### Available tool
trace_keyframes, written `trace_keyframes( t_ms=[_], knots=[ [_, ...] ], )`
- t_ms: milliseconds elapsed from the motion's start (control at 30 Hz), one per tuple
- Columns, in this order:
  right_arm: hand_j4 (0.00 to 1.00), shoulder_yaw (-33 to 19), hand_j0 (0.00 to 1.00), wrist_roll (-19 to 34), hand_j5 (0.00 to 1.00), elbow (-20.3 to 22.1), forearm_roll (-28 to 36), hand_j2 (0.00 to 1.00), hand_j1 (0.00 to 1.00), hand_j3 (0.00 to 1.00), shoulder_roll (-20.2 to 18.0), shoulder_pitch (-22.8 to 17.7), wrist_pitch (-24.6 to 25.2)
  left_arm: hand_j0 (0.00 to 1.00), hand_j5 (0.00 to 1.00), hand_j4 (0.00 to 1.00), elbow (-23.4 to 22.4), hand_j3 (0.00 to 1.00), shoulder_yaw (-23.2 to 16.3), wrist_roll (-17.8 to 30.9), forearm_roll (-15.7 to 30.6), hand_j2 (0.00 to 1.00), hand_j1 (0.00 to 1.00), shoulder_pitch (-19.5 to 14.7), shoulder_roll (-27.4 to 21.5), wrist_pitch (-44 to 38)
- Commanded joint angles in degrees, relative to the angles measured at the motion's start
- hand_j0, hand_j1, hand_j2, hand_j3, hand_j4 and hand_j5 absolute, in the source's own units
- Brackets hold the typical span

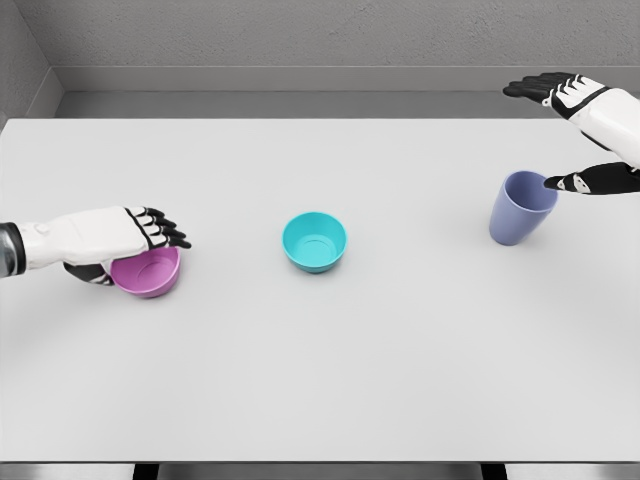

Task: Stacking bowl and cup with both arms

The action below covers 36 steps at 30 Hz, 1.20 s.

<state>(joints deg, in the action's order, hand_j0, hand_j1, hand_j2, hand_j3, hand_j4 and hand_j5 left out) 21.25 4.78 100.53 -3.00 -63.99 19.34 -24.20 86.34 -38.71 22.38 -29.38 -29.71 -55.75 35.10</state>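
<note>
White bench carries two bowls, pink under the left hand's extended fingers and teal, plus one lavender cup by the spread right hand.

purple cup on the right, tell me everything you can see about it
The periwinkle purple cup is a smooth, matte, plastic-looking tumbler with no handle, tapering from a wide open rim to a narrower base. It looks empty and tilts a little, rim leaning to the right. It sits on the white table, far right, well apart from the teal bowl. The right hand is spread around it: one dark fingertip reaches the rim's right edge, seemingly touching, while the other fingers are raised behind it, clear of the cup.
</note>
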Motion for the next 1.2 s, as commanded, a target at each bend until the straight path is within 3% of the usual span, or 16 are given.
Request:
trace_keyframes(
  t_ms=[0, 333, 633, 833, 967, 1167],
  knots=[
    [1.00, 0.01, 1.00, -0.03, 1.00, 0.01, 0.27, 1.00, 1.00, 1.00, -0.08, 0.00, 0.03, 1.00, 1.00, 1.00, 0.06, 1.00, -0.05, 0.29, 0.29, 1.00, 1.00, 0.00, -0.06, -0.10],
    [1.00, 0.01, 1.00, -0.03, 1.00, 0.01, 0.27, 1.00, 1.00, 1.00, -0.08, -0.09, 0.03, 1.00, 1.00, 1.00, 0.06, 1.00, -0.75, 0.38, -0.07, 1.00, 1.00, -0.09, -0.06, -0.10],
    [1.00, 0.02, 1.00, -0.03, 1.00, -0.07, 0.27, 1.00, 1.00, 1.00, -0.08, -0.26, 0.03, 0.67, 0.67, 0.67, 0.41, 0.67, -0.75, 1.79, -0.07, 0.67, 0.67, -0.18, 0.02, -0.10],
    [1.00, 0.10, 1.00, -0.03, 1.00, -0.07, 0.27, 1.00, 1.00, 1.00, -0.08, -0.35, 0.03, 0.57, 0.57, 0.57, 0.32, 0.57, -0.75, 1.79, -0.42, 0.57, 0.57, -0.18, 0.38, -0.10],
    [1.00, 0.10, 1.00, -0.03, 1.00, -0.07, 0.27, 1.00, 1.00, 1.00, -0.08, -0.53, 0.03, 0.45, 0.45, 0.45, 0.24, 0.45, -0.67, 1.79, -0.33, 0.45, 0.45, -0.26, 0.46, -0.10],
    [1.00, 0.10, 1.00, -0.03, 1.00, -0.07, 0.27, 1.00, 1.00, 1.00, -0.08, -0.62, 0.03, 0.45, 0.45, 0.45, 0.06, 0.45, -0.40, 1.26, 1.60, 0.45, 0.45, -0.97, 2.22, -0.10]
  ],
)
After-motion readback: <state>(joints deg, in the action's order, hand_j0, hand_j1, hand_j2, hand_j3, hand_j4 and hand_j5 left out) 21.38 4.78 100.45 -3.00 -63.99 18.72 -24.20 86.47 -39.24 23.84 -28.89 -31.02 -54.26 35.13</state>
